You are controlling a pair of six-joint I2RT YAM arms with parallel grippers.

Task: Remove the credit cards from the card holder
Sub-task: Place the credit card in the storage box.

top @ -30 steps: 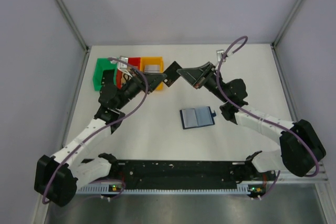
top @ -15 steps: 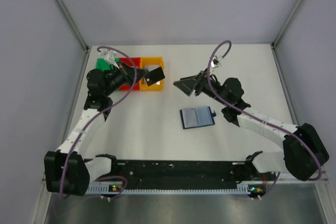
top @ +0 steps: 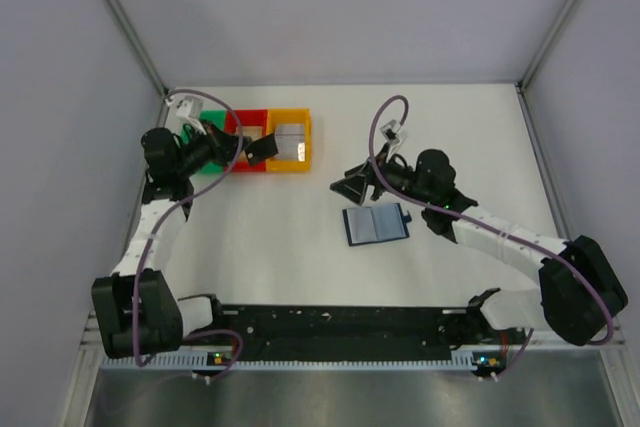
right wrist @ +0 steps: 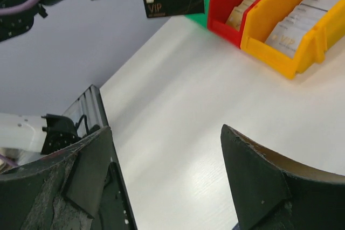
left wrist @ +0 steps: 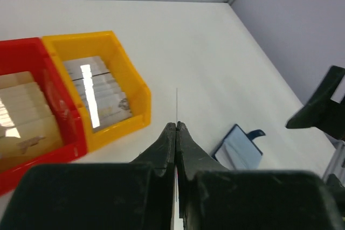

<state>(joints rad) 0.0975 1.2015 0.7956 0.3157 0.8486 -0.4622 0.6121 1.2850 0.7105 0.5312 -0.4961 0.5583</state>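
— White table (top: 300,257), grey walls all round. Where is the card holder?

— The card holder (top: 376,224) lies open and flat near the middle of the table. Its blue-grey insides face up (a small black tab sticks out on its right edge).

— Who has a card?

— The left gripper (top: 246,147). Its jaws are pinched tight on a dark credit card (top: 263,150) with "VIP" on it. The card is up in the air, near the front of the red bin (top: 250,115) and the orange bin (top: 307,142).

— What is in the bins?

— Shiny pale cards (left wrist: 97,94) lie in the orange one. The red one has tan cards (left wrist: 21,112) in a row.

— And the other arm?

— The right gripper (top: 345,187) hangs near the far left corner of the holder. Its jaws are wide apart and hold nothing.
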